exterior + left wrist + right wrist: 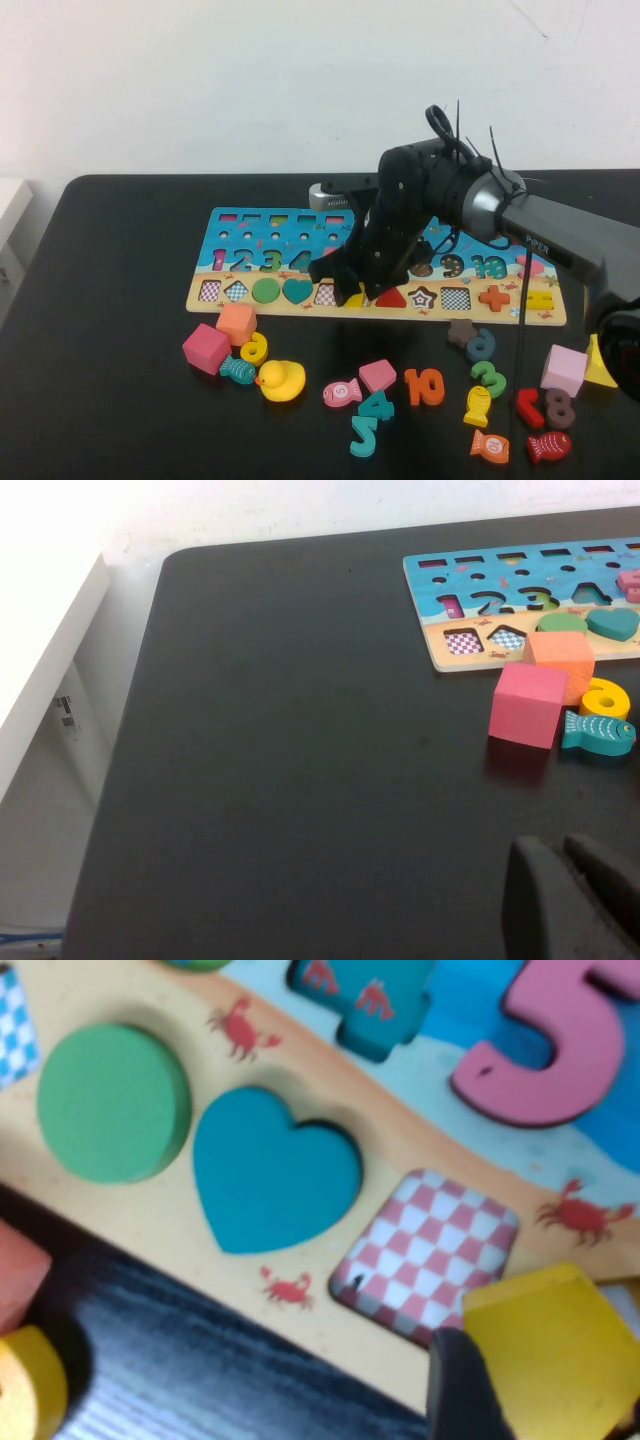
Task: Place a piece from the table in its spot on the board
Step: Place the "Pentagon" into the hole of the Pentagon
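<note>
Overhead first, we see our right gripper [352, 288] reaching across the board [250, 230] and hanging low over its near row of shape slots, just right of the teal heart [297, 290] and the red-checked slot [325, 294]; a sliver of yellow shows at its tips, which we take to be the piece [355, 299], held so low because it is about to be seated. The table [110, 420] in front of the board is strewn with loose numbers, fish, cubes and a yellow duck [281, 380], all well apart from the arm. Our left wrist view looks over bare tabletop toward the board's left end, with a pink cube [528, 704], an orange cube [562, 661] and a teal fish [598, 733] near its edge; the left gripper [565, 900] sits parked at the table's near left side, and its two dark fingers [530, 905] lie almost together with nothing between them, so we read it as closed and empty. Our right wrist view shows the yellow pentagon [550, 1355] pinched wide between the fingers, one dark fingertip [462, 1390] pressed against its edge, the piece hanging over the board just beside the red-checked slot [425, 1255], past the green circle [110, 1100] and the heart. Whether that slot is its own we cannot tell; it looks more rounded than five-sided, so we judge the matching recess lies further along.
</note>
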Robot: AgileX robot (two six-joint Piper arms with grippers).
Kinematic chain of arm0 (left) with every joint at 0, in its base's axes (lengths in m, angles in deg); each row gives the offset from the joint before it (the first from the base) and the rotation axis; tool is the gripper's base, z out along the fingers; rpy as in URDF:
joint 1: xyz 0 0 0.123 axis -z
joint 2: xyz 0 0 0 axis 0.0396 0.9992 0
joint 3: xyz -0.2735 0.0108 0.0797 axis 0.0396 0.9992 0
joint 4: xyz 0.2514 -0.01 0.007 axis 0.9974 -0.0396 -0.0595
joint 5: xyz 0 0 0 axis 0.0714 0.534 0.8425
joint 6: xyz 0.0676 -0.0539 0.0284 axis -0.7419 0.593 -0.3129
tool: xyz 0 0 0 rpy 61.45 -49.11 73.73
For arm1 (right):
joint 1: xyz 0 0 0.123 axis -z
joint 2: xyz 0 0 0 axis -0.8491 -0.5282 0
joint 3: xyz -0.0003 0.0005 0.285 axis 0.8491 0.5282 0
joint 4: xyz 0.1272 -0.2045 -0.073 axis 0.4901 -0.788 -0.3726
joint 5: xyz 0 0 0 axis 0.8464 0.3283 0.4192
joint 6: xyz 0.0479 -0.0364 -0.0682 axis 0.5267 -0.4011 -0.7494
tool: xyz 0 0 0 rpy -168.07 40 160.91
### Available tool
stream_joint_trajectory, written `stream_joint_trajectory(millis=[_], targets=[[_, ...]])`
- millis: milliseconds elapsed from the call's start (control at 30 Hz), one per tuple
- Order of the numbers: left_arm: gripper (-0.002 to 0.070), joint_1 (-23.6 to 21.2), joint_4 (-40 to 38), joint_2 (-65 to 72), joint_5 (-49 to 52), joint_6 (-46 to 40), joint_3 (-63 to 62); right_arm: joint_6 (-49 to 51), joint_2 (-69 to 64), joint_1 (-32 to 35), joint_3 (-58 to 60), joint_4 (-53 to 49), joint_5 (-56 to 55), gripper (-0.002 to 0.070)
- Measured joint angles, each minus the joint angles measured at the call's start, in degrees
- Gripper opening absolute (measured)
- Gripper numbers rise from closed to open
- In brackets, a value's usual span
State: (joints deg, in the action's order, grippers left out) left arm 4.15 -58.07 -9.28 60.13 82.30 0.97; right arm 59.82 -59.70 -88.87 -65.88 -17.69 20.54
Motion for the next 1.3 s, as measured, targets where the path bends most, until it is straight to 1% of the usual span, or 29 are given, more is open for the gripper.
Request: stream_joint_trajectory(millis=[267, 733, 1300], targets=[[-0.0001, 0.0, 0.0, 0.0, 0.0, -0.1, 0.0, 2.9, -0.1, 0.0, -3.3, -3.5, 1.9, 0.0371], [-0.0001, 0.0, 0.0, 0.0, 0.0, -0.1, 0.0, 3.6, -0.5, 0.0, -3.3, -3.5, 5.1, 0.0371], [-0.0001, 0.0, 0.0, 0.0, 0.0, 0.0, 0.0, 5.7, -0.7, 0.0, -3.4, -3.5, 4.0, 0.0371]])
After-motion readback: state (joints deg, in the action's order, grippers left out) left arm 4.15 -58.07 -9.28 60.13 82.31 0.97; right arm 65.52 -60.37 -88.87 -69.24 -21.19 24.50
